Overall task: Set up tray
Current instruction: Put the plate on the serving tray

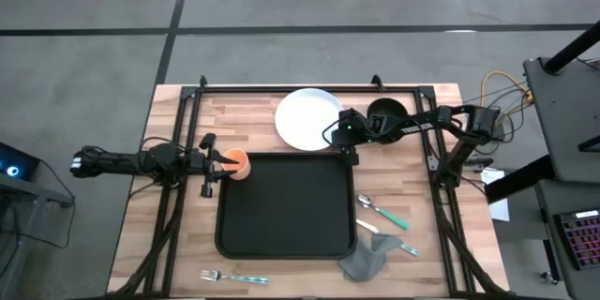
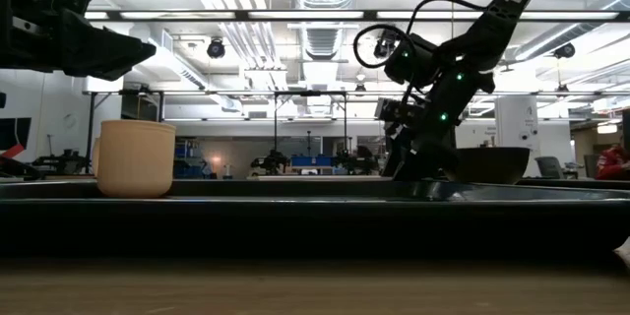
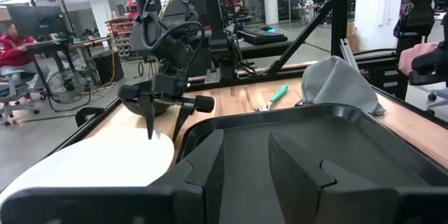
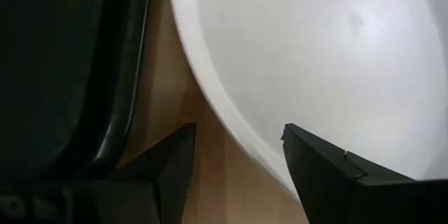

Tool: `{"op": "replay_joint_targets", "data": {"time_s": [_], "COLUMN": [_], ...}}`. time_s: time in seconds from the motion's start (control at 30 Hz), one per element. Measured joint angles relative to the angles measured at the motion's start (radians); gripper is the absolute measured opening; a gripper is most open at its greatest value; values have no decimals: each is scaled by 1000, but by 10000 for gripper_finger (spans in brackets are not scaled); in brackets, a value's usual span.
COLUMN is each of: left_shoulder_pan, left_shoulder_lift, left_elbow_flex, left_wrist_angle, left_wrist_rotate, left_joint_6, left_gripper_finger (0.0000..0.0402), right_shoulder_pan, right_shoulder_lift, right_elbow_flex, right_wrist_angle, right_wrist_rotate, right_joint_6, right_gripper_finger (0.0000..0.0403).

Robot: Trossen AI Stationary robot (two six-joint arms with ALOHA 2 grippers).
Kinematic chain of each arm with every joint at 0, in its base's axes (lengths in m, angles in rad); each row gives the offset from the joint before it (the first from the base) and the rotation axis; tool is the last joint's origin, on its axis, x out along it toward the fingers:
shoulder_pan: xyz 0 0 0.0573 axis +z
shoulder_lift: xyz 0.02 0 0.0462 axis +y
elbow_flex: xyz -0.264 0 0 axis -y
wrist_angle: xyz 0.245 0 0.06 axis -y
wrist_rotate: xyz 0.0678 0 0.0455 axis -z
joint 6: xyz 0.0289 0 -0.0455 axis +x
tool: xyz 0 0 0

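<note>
Dark, spread empty fingers of the right gripper straddle the round white plate's rim beside the flat black tray, so it should close squarely before lifting

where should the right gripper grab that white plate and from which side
Grip the white plate by its thin rim on the edge nearest the tray, coming from above. It lies flat on the wood, so only the rim offers a pinch. The right gripper is open, one finger over the rim in the right wrist view.

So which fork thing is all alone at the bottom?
The fork below the tray, near the table's front-left edge. The other teal-handled cutlery lies right of the tray, beside the grey napkin.
</note>
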Motion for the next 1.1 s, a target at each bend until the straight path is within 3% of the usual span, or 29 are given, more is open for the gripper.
{"op": "replay_joint_targets", "data": {"time_s": [0.3, 0.83, 1.1], "left_shoulder_pan": [0, 0, 0], "left_shoulder_lift": [0, 0, 0], "left_elbow_flex": [0, 0, 0], "left_wrist_angle": [0, 0, 0], "left_wrist_rotate": [0, 0, 0], "left_joint_6": [0, 0, 0], "left_gripper_finger": [93, 93, 93], "right_shoulder_pan": [0, -2, 13], "right_shoulder_lift": [22, 20, 19], "right_elbow_flex": [0, 1, 35], "right_wrist_angle": [25, 42, 17], "right_wrist_rotate": [-2, 30, 29], "right_joint_6": [11, -21, -16], "right_gripper_finger": [183, 16, 9]}}
